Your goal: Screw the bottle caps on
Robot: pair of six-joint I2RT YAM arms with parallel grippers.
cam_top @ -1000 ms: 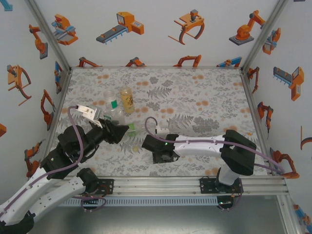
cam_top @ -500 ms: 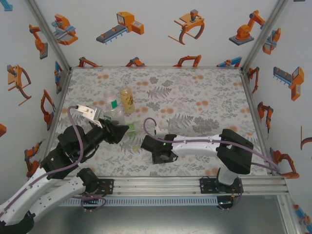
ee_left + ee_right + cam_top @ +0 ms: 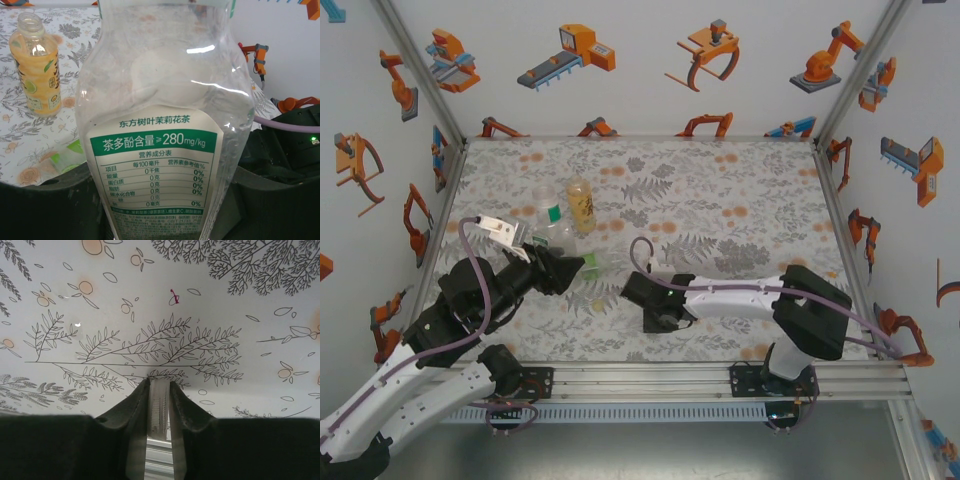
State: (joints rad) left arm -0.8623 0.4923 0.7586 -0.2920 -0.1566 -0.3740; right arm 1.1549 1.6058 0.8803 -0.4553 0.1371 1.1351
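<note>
A broad clear bottle (image 3: pixel 160 125) with a white-green label sits between the dark fingers of my left gripper (image 3: pixel 160 210), which is shut on it. In the top view that bottle (image 3: pixel 600 263) sticks out behind the left gripper (image 3: pixel 570 270). My right gripper (image 3: pixel 159 385) is shut on a white ribbed bottle cap (image 3: pixel 159 410), held edge-on between its fingers (image 3: pixel 135 410) just above the table. In the top view the right gripper (image 3: pixel 665 320) is low near the front, right of the held bottle. An amber bottle (image 3: pixel 580 203) stands uncapped behind.
The amber bottle (image 3: pixel 36 70) with its yellow label is at the far left of the left wrist view. The held clear bottle (image 3: pixel 552 215) is beside it. The metal rail (image 3: pixel 720 375) runs along the near edge. Patterned table (image 3: pixel 740 190) spreads to the right.
My right gripper has closed on the cap and its wrist has shifted a little to the right. The left arm and its bottle have stayed put.
</note>
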